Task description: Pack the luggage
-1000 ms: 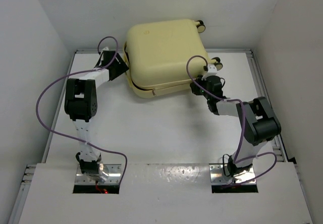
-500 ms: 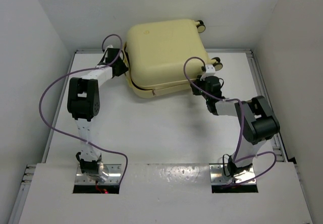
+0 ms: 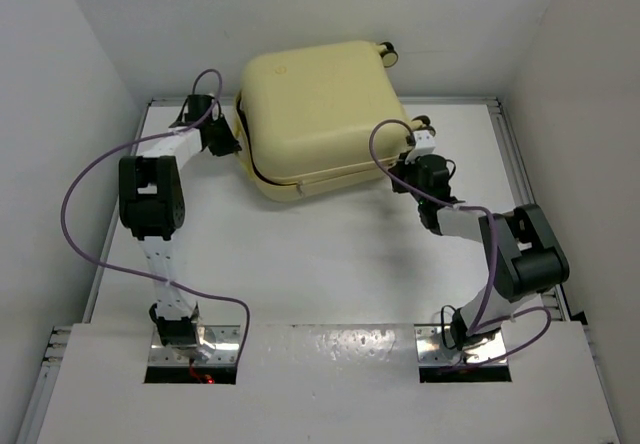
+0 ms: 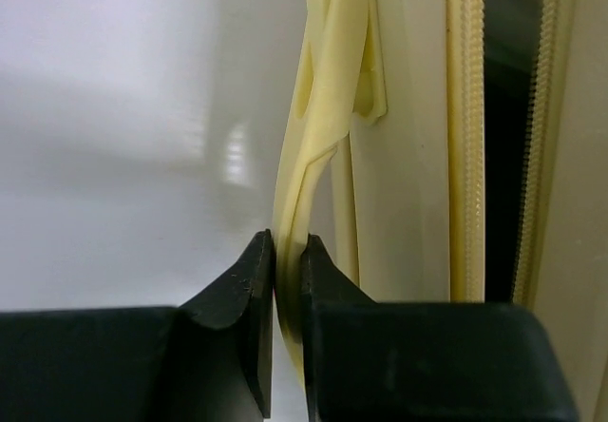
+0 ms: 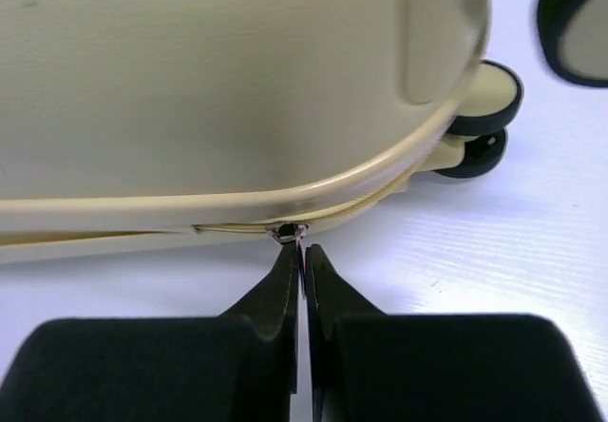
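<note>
Left hand [image 4: 288, 251] is clenched on the thin side handle [image 4: 318, 108] of the luggage [image 3: 320, 104], which lies lid down at the far middle of the bench [image 3: 300, 254]. The shell looks stiff, smooth and probably awkward to shift, so the handle and zip are the sound holds. Right hand [image 5: 302, 251] pinches the zip pull [image 5: 288, 233] at the near right corner.

At 6 o'clock the left gripper [image 4: 288, 251] has its two black fingers [image 4: 242, 298] pressed together on the thin lower end of a pale yellow handle [image 4: 323, 108]. The handle bows up toward 12 o'clock, where it joins the shell of the luggage [image 4: 413, 156]. Toward 3 o'clock a ribbed zipper band [image 4: 464, 137] runs top to bottom beside a dark slit [image 4: 503, 156]. The glossy white table [image 4: 114, 156] fills the 9 o'clock side.
</note>
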Action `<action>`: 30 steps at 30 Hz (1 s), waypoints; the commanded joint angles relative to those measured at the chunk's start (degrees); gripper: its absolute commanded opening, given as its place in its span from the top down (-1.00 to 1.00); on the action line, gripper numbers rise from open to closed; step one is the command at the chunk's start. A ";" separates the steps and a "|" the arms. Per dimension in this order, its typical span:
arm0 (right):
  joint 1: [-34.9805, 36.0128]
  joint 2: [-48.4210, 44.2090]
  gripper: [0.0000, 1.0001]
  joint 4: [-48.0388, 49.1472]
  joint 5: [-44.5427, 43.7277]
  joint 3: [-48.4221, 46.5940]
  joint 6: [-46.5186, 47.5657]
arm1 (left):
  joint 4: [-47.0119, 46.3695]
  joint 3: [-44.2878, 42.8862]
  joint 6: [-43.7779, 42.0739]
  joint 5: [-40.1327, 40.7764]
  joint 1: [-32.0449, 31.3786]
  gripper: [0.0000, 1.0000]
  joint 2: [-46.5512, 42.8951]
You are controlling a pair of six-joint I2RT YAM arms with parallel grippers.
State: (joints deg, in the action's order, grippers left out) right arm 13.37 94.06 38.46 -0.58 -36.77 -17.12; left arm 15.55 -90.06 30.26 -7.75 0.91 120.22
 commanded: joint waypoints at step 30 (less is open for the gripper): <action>-20.57 32.21 1.00 4.35 -7.68 -41.85 8.25 | 12.05 -30.44 -33.42 18.91 12.89 1.00 21.11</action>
State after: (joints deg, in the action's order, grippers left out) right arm 1.26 118.67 37.47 21.54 -65.32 -10.63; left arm 32.16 -123.87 8.38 -12.45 6.22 139.50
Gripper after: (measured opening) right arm 0.011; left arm 0.159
